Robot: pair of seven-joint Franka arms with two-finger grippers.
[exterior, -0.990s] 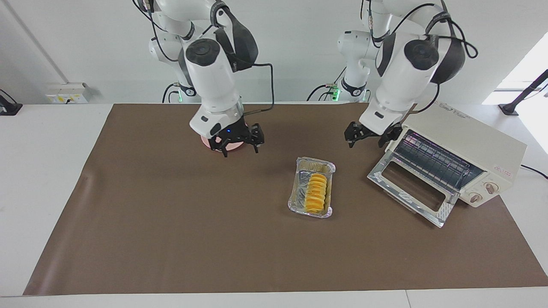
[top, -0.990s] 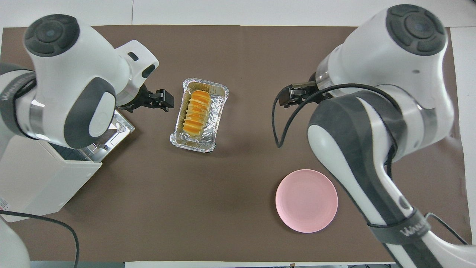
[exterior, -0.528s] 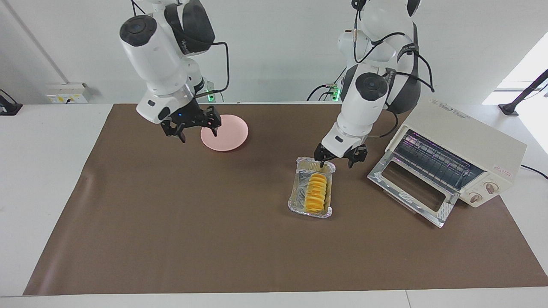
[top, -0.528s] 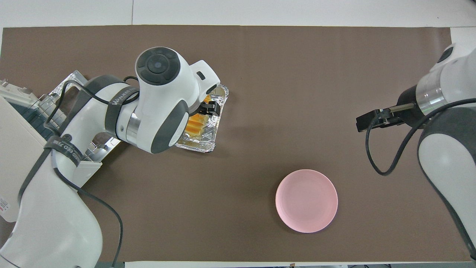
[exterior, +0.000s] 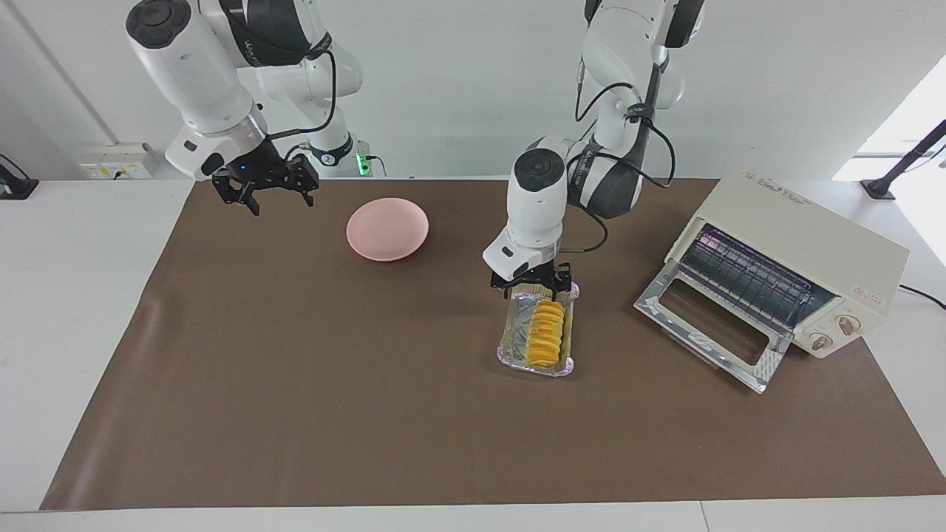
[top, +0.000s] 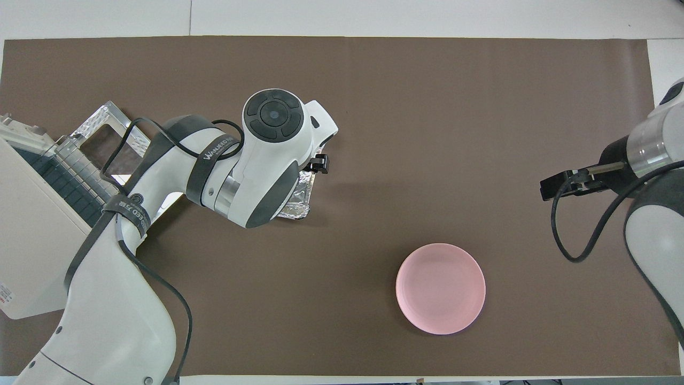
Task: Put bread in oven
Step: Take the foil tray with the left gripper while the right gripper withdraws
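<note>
The bread (exterior: pixel 548 336), a ridged golden-yellow loaf, lies in a silver foil tray (exterior: pixel 508 347) on the brown mat. My left gripper (exterior: pixel 535 287) is open, above the middle of the tray, with its fingers over the loaf. I cannot tell whether it touches the loaf. In the overhead view the left arm hides the bread; only a tray corner (top: pixel 297 207) shows. The cream-white oven (exterior: pixel 805 244) stands at the left arm's end, its glass door (exterior: pixel 709 325) dropped open. My right gripper (exterior: pixel 264 186) is open and empty, raised.
A round pink plate (exterior: pixel 387 228) lies on the mat near the robots, toward the right arm's end; it also shows in the overhead view (top: pixel 440 289). The right gripper (top: pixel 567 184) hangs over the mat's right-arm end. The oven (top: pixel 32 230) sits angled on the mat corner.
My left gripper swung from beside the oven to over the tray and came down over the loaf's middle. My right gripper rose and drew away from the plate, toward its own end.
</note>
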